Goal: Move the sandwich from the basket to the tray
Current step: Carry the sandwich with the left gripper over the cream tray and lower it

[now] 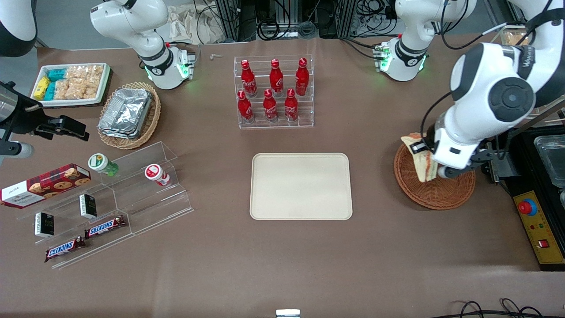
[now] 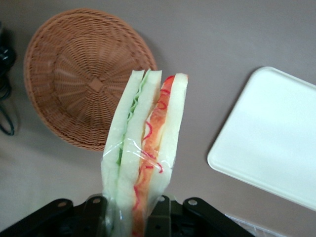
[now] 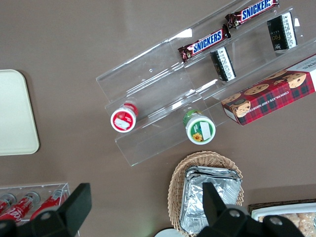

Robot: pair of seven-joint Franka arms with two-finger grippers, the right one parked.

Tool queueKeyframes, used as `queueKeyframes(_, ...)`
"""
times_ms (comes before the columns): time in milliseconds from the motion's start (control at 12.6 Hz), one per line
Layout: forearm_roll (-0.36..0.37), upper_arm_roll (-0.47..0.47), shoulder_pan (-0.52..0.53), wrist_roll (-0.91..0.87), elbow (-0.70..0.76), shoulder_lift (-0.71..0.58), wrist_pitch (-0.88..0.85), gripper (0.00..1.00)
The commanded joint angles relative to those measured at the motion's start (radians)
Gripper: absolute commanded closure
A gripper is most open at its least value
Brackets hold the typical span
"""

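Gripped tight by the end effector (image 2: 129, 217), the sandwich (image 2: 145, 148) hangs lifted above the basket (image 2: 84, 79), ready for carrying to the tray (image 2: 276, 143).

reddish-brown woven basket (image 2: 84, 79), cream tray (image 1: 301, 186), white-red-green sandwich (image 2: 145, 153)

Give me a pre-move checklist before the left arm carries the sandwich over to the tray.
1. Grip: gripper shut on the sandwich - ok.
2. Lift: sandwich is off the basket, which is bare inside - ok.
3. Wrapper: film bunched at the fingers; slip risk - cannot tell.
4. Target: tray has nothing on it - ok.
5. Path: bare tabletop between basket and tray - ok.
6. Sandwich hangs edge-on, so probably tilt it flat before release - not ok.
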Motion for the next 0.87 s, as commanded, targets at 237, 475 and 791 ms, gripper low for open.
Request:
queueKeyframes(237,0.015,-0.158,-0.02,0.088,0.049,0.1,0.087,1.0)
queueKeyframes(475,0.05,-0.158,-0.077,0.091,0.049,0.167,0.184,1.0)
queueKeyframes(791,0.102,-0.157,-0.124,0.071,0.049,0.301,0.316,1.0)
